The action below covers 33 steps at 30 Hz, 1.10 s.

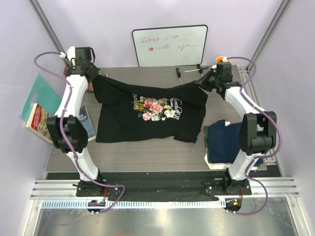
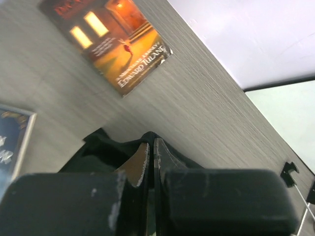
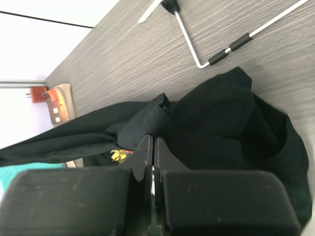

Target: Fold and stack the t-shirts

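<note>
"Shirts seen from above: how many?"
"Four. The black t-shirt [image 1: 152, 110] lay spread over the middle of the worktop [image 1: 147, 152], print up, its two far corners drawn up to the grippers. At the right edge, toward the near corner, sat a folded stack [image 1: 224, 142]: navy on top, a green edge under it, white at the bottom. The right arm cut across it."
"And the grippers?"
"The left gripper [image 1: 97, 78] and the right gripper [image 1: 202, 84] each met a shirt corner near the far edge, but the fingertips were too small to read there. I counted three books: a red book [image 1: 37, 120] beyond the left edge, a blue book [image 1: 87, 124] partly behind the left arm, and an orange book [image 1: 90, 88] mostly hidden under the wrist."
"The left wrist view?"
"The left gripper [image 2: 150, 147] had its fingers pressed together, clamped on a bunch of the black t-shirt [image 2: 106, 147]. Its own body covered the rest of the cloth. Two books showed: the orange book [image 2: 115, 39] nearly whole, the blue book [image 2: 10, 137] cut off at the frame's side."
"The right wrist?"
"The right gripper [image 3: 151, 145] was pinched tight on a fold of the black t-shirt [image 3: 221, 123], which hung from it above the worktop just beside a wire stand [image 3: 211, 46]. The orange book [image 3: 60, 101] was a small blur far off."
</note>
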Available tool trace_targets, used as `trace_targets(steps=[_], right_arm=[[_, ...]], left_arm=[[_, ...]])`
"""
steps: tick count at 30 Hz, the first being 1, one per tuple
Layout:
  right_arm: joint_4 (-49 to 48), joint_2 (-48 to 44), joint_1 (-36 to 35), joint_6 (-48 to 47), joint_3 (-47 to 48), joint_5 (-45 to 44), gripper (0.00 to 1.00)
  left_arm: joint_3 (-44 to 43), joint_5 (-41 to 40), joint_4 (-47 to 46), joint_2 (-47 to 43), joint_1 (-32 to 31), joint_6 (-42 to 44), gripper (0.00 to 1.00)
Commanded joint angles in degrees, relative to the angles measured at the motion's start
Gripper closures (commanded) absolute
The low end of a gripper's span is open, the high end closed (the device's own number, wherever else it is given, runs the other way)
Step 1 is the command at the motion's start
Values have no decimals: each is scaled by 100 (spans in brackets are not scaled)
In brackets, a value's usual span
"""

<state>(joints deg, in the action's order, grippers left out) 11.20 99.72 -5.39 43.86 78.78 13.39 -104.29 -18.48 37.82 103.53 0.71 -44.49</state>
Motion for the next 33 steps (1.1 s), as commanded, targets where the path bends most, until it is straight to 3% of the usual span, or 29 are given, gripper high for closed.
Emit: trace_targets(steps=[1,11,21,33], right_arm=[[-645,477,-41,123,295,181,99],[-602,1514,-68,-8,1286,348,99],[-250,2130,-68,-501,2114,323,99],[-285,2428,-15,-765,3459,340,99]], left_arm=[[-380,362,-706,641,-1,116,100],[-1506,793,-961,2083,-1,125,100],[-1778,785,-1031,2506,-1,-60,100],[-3052,767,-1119,2875,26,19,100]])
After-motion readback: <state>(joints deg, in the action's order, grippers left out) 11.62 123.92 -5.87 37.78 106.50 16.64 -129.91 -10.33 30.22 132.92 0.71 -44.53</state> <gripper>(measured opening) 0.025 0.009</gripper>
